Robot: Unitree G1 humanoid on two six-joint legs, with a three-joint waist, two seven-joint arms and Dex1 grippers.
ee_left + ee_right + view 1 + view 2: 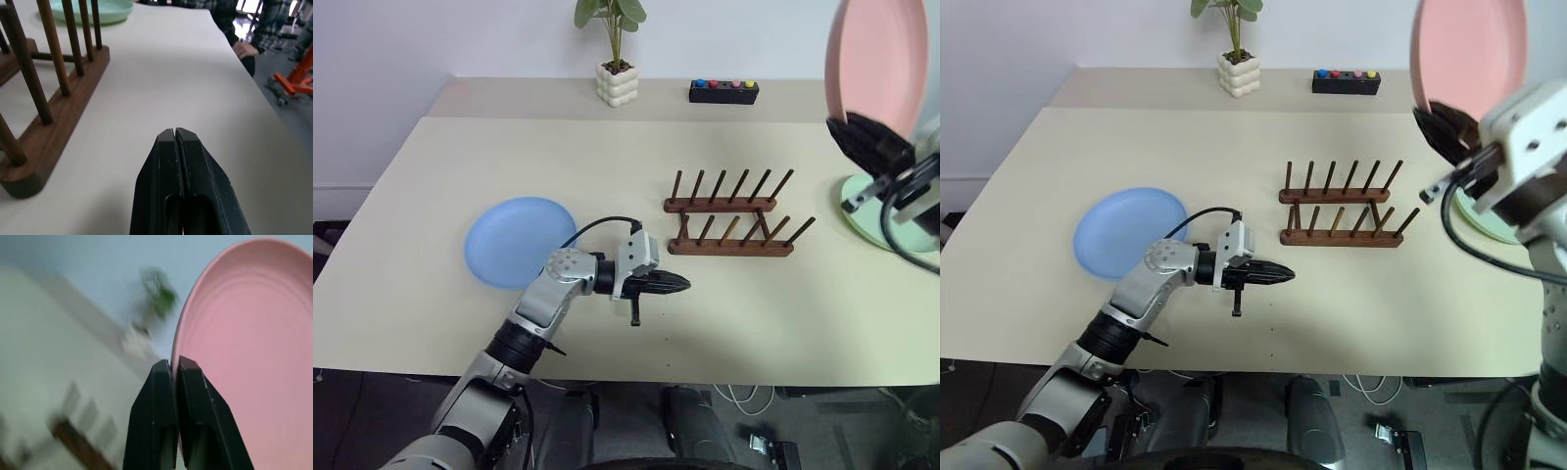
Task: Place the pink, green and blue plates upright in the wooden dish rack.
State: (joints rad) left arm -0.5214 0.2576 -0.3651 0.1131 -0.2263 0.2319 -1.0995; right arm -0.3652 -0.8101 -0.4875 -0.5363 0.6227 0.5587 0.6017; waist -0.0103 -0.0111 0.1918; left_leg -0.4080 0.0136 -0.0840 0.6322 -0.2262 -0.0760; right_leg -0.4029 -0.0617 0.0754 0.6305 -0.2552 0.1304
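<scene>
At the upper right of the head views the right gripper (1445, 125) pinches the rim of the pink plate (1469, 49), holding it upright in the air above the table (607, 166). The green plate (876, 220) lies flat at the right edge below it. The empty rack (732, 227) stands right of centre. The left gripper (671, 285), fingers pressed together and empty, hangs at centre, just beside the rack's near rail. The blue plate (517, 240) lies flat at left.
</scene>
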